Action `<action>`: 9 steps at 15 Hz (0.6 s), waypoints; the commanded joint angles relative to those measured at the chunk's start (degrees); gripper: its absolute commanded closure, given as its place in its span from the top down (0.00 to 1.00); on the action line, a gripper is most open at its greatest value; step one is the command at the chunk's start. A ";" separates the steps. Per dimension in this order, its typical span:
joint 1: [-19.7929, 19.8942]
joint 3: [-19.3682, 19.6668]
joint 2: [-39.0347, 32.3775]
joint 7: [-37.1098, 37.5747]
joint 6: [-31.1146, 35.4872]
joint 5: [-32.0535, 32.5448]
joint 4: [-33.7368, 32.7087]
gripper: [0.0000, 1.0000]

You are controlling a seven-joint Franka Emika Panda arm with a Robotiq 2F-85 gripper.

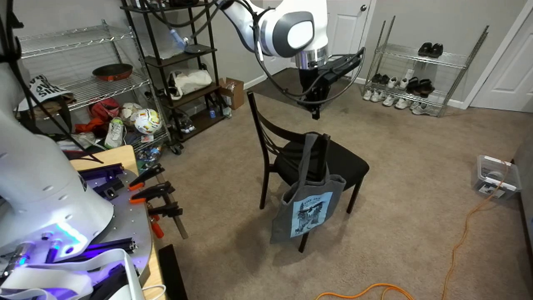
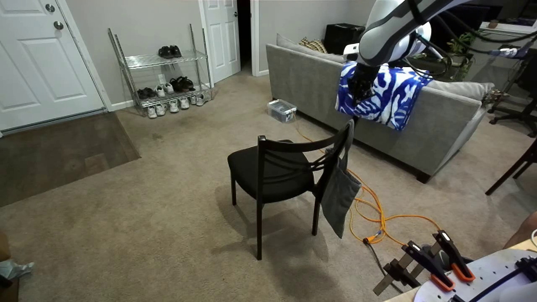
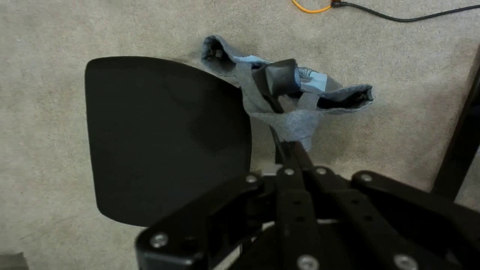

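Observation:
My gripper [image 1: 315,114] hangs above the back of a black chair [image 1: 345,160], pointing down. It also shows in an exterior view [image 2: 356,98] and in the wrist view [image 3: 294,147]. Its fingers are together with nothing seen between them. A grey tote bag [image 1: 287,227] with a light blue print hangs by its straps from one post of the chair back. The bag [image 2: 340,197] and chair [image 2: 272,172] also show in an exterior view. In the wrist view the bag's open top [image 3: 300,123] lies just beyond the fingertips, beside the black seat [image 3: 165,138].
A grey couch [image 2: 302,79] with a blue and white blanket [image 2: 392,92] stands behind the arm. An orange cord [image 2: 377,205] lies on the carpet. Clamps [image 1: 154,191] stick out from the robot's table. Shoe rack [image 1: 441,58], shelves [image 1: 100,83] and a clear bin [image 1: 497,175] stand around.

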State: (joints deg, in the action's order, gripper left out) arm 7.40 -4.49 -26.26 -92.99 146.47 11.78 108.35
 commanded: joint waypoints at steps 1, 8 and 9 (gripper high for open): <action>0.11 0.36 6.48 -0.35 0.62 -0.91 4.80 0.00; 0.17 0.61 4.00 -1.26 -1.21 -2.08 3.18 0.44; 0.30 0.51 2.78 -1.59 -1.47 -2.31 2.69 0.51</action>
State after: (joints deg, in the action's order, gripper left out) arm 7.40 -3.90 -21.72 -92.99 145.57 11.37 111.07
